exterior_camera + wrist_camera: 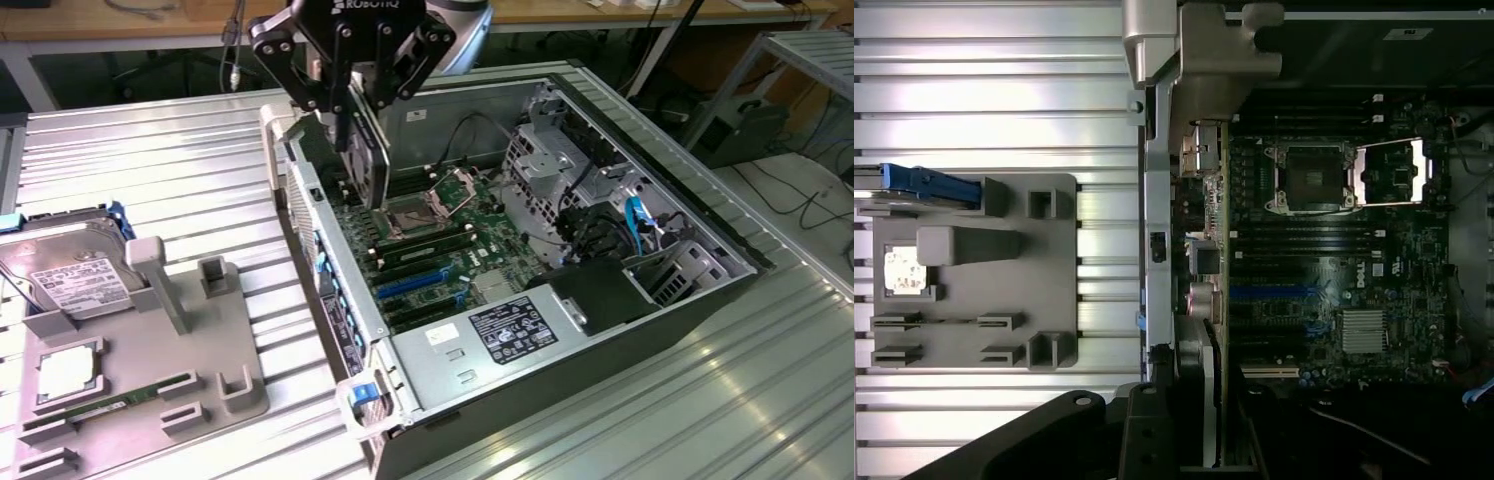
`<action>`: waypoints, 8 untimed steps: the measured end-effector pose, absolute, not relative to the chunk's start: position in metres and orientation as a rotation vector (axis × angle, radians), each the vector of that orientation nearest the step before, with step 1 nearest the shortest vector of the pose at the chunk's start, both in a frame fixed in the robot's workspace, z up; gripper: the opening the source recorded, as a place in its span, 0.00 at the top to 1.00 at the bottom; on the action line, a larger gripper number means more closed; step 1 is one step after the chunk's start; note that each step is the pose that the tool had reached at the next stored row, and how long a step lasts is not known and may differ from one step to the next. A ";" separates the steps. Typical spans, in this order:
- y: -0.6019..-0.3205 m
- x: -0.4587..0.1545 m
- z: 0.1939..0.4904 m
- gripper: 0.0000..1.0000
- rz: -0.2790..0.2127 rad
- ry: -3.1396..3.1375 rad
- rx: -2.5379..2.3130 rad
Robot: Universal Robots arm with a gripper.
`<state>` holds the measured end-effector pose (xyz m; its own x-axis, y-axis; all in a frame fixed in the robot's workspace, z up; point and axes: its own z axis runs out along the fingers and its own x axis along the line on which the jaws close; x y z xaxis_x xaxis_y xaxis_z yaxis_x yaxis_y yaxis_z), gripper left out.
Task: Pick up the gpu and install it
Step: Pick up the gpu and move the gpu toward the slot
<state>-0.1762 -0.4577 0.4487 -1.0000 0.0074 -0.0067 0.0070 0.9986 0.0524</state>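
1. Ribbed metal table (160,160) all around, and an open computer case (310,240) lies on its side with the motherboard (461,255) facing up.
2. Robotiq gripper (358,112) hangs over the case's rear wall, its fingers pinching the gpu (371,165) on edge, upright.
3. From the wrist, the gpu's pale edge runs just inside that rear wall, beside the board and above it, not seated in anything.
4. Off to the exterior view's left, the grey fixture tray (147,390) holds the hard drive (67,275) and the memory stick (100,408).
5. My read: pickup is done, and this is the carry-and-align part of the install.
6. Seating looks to call for the card's lower edge squared over one of the blue expansion slots (407,283), bracket end toward the rear wall, then a straight, level press.
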 end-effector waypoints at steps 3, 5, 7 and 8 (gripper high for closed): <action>-0.458 -0.171 0.449 0.72 0.082 3.134 0.011; -0.458 -0.167 0.449 0.72 0.082 3.134 0.011; -0.458 -0.164 0.449 0.72 0.082 3.134 0.011; -0.458 -0.163 0.449 0.72 0.082 3.134 0.011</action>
